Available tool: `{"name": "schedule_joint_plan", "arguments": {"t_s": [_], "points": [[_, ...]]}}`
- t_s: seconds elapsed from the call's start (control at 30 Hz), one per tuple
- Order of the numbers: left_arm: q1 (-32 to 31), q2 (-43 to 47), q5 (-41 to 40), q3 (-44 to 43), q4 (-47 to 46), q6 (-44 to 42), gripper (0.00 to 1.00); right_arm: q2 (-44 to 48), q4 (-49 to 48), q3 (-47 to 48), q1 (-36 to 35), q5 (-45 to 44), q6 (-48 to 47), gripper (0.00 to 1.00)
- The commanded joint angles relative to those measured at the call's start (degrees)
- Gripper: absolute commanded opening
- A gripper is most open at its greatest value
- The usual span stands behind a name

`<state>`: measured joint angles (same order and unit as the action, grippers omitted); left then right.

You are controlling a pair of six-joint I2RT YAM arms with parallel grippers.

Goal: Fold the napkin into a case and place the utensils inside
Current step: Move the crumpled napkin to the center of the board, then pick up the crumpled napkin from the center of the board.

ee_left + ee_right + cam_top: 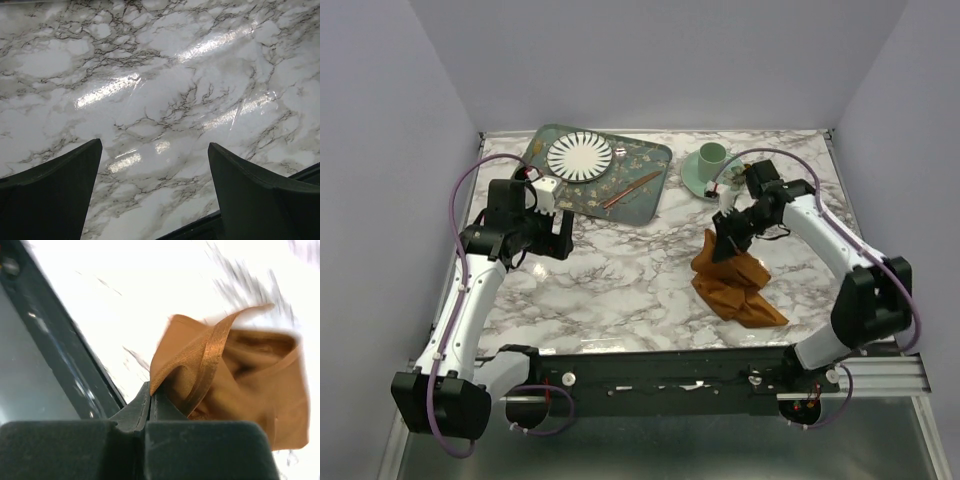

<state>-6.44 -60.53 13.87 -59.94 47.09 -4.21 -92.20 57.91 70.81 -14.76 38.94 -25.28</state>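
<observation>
napkin [735, 288]: rust-orange, crumpled, corner lifted | utensils [630, 189]: copper, on tray [656, 163]

Far edge of the tabletop [620, 290], left of centre: tray [642, 202], with plate [580, 156] on its left part and utensils [631, 189] on its right part. Right of the tray, near the far right corner: cup [712, 155] on saucer [692, 181]. Right half, toward the near edge: napkin [735, 285] bunched, its top pinched in the right gripper [725, 245]; left gripper [563, 236] hangs over the left half.
</observation>
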Motion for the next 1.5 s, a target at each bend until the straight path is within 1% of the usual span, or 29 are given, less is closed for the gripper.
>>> {"name": "schedule_joint_plan", "arguments": {"t_s": [0.0, 0.03, 0.13, 0.17, 0.2, 0.23, 0.27, 0.3, 0.33, 0.4, 0.5, 0.53, 0.57, 0.63, 0.67, 0.7, 0.73, 0.8, 0.93, 1.0, 1.07, 1.27, 1.37, 1.4, 1.47], "points": [[0.20, -1.25, 8.70, -3.51, 0.37, -2.38, 0.99, 12.12, -10.34, 2.15, -8.07, 5.81, 4.97, 0.01], [0.20, -1.60, 12.29, -3.69, 0.11, -2.65, 0.99, 14.40, -11.49, 0.32, -8.87, 5.19, 4.80, 0.01], [0.20, -2.48, 17.92, -2.82, -0.68, -4.66, 0.99, 19.23, -14.66, -4.87, -13.78, 1.94, 1.91, 0.01], [0.11, -2.75, 18.82, -2.29, -1.12, -5.45, 0.99, 19.69, -14.75, -8.80, -15.80, -1.90, 0.94, 0.13], [-0.15, -3.10, 19.26, -1.59, -1.99, -6.59, 0.99, 19.69, -13.02, -10.23, -19.74, -2.89, -1.94, 0.29], [-0.15, -3.19, 19.61, -0.36, -2.52, -7.39, 0.99, 19.26, -11.34, -11.29, -21.26, -3.08, -3.27, 0.47], [-0.24, -3.27, 20.49, 0.35, -3.14, -7.92, 0.99, 18.21, -9.85, -12.70, -22.23, -2.73, -3.90, 0.75], [-0.68, -3.62, 20.67, 1.05, -4.02, -8.53, 0.99, 17.85, -7.40, -12.97, -22.32, -1.68, -4.60, 0.83], [-0.94, -3.80, 21.11, 2.10, -4.37, -10.02, 0.99, 18.11, -7.20, -13.23, -22.41, -1.85, -4.26, 0.85], [-2.08, -4.50, 21.55, 2.99, -4.64, -11.69, 0.99, 20.91, -8.24, -13.85, -21.63, -3.34, -3.03, 0.93], [-6.82, -5.56, 20.85, 4.92, -5.16, -14.51, 0.98, 23.99, -9.57, -13.77, -19.17, -4.83, -1.10, 0.95], [-9.71, -5.73, 20.41, 6.23, -5.69, -14.77, 0.97, 23.91, -9.57, -13.68, -18.47, -5.45, -0.74, 0.95], [-11.39, -6.08, 20.06, 6.85, -6.13, -14.69, 0.97, 23.56, -9.57, -13.50, -17.68, -5.97, -0.39, 0.95], [-13.94, -6.96, 20.49, 8.52, -8.32, -13.55, 0.94, 21.72, -9.13, -13.85, -14.69, -6.24, 0.49, 0.90], [-16.22, -7.58, 21.11, 8.96, -9.20, -11.89, 0.92, 21.02, -9.22, -13.94, -13.55, -5.46, 1.01, 0.88], [-17.54, -9.06, 21.72, 8.88, -9.56, -11.53, 0.87, 20.23, -9.22, -14.03, -11.10, -4.49, 2.06, 0.84], [-18.86, -9.77, 22.16, 8.62, -9.82, -11.18, 0.86, 18.83, -9.31, -13.94, -9.77, -3.35, 2.60, 0.84], [-21.59, -12.05, 23.74, 8.26, -10.52, -10.13, 0.86, 17.50, -9.22, -13.76, -7.14, -0.28, 3.83, 0.82], [-26.25, -17.77, 26.64, 7.30, -10.97, -9.59, 0.86, 14.87, -9.40, -13.15, -5.10, 2.01, 5.15, 0.81], [-28.53, -20.83, 29.63, 6.77, -12.89, -8.46, 0.85, 13.63, -9.48, -12.80, -3.79, 3.77, 5.94, 0.80], [-29.68, -22.17, 31.73, 8.43, -15.61, -5.65, 0.85, 12.76, -9.31, -12.62, -2.64, 4.91, 6.29, 0.80], [-32.41, -23.84, 36.05, 15.11, -25.55, -1.43, 0.84, 12.49, -7.55, -12.09, 0.70, 5.36, 5.42, 0.80], [-33.03, -26.21, 36.14, 15.99, -28.80, 0.51, 0.83, 12.22, -6.93, -12.01, 1.67, 5.53, 4.89, 0.80], [-33.03, -27.96, 36.05, 16.00, -30.29, 2.60, 0.82, 12.05, -6.67, -12.01, 1.93, 5.80, 4.89, 0.80], [-33.03, -29.55, 36.84, 15.04, -30.65, 3.33, 0.81, 11.70, -6.50, -11.74, 2.28, 6.41, 4.89, 0.80]]}}
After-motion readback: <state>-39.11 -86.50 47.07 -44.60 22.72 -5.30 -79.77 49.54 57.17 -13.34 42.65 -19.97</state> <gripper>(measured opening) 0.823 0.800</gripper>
